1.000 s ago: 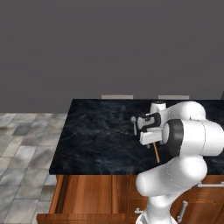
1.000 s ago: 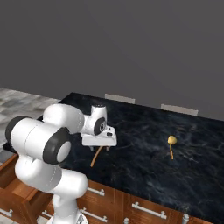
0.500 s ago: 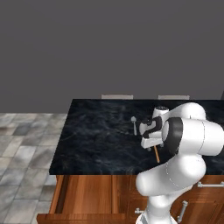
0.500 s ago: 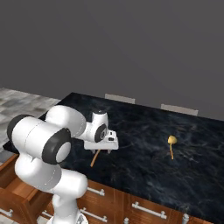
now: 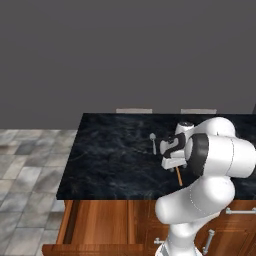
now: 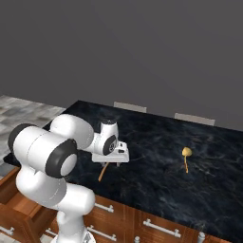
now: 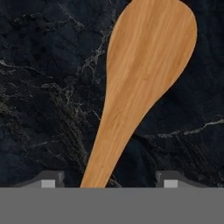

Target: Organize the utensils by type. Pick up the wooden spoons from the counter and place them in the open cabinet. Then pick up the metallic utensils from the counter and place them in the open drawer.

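The claw sits low over the black desk, its two tips spread with a wooden spoon lying between them; neither tip touches the wood, so nothing is pinched yet. The handle runs down between the tips, a sensible place to close, since the neck is narrow and the broad bowl stays clear. In the left base view the hand hovers near the front edge of the desk, with the spoon's handle poking out beneath it.

A second wooden spoon lies flat well apart on the far side of the desk. The small metal spoon rests just beside the hand, towards the back of the desk (it belongs in the drawer, not the cabinet). The open drawer stands pulled out below the desk's front edge, ready for it.

Judging by this, the first pickup is under way and no utensil has been stowed.
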